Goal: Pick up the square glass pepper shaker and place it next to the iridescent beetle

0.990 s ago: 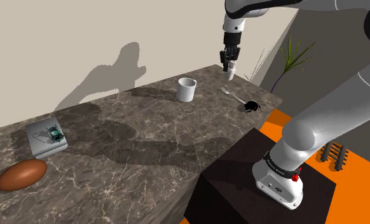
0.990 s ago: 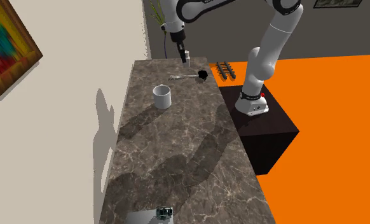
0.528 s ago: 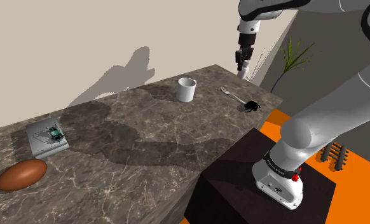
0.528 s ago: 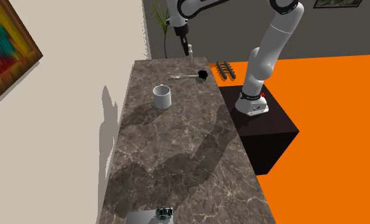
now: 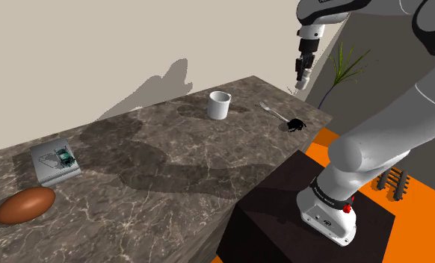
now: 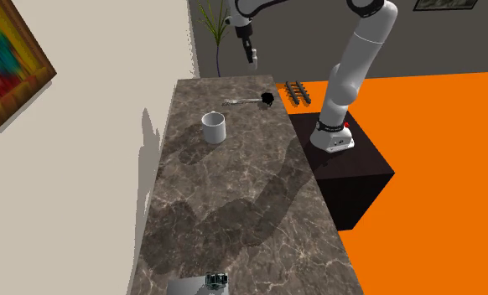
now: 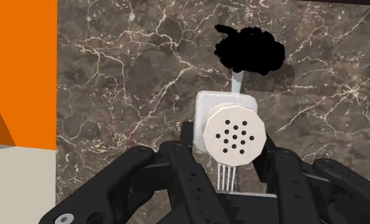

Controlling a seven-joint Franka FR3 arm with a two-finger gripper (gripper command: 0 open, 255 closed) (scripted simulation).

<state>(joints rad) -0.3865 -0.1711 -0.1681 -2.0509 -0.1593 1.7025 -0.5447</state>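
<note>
Wrist view: black two-finger gripper (image 7: 231, 145) clamps the white square pepper shaker with perforated round cap (image 7: 232, 130) at frame centre, above the dark marble counter (image 7: 126, 95). Pickup complete; placement beside the black beetle (image 7: 250, 49), upper centre, is outstanding

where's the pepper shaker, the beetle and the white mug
pepper shaker (image 7: 233, 132), wrist view, on its round perforated cap
beetle (image 5: 297, 125), shoulder view, on the middle of its black body
white mug (image 5: 219, 109), shoulder view, on its outer wall
</note>
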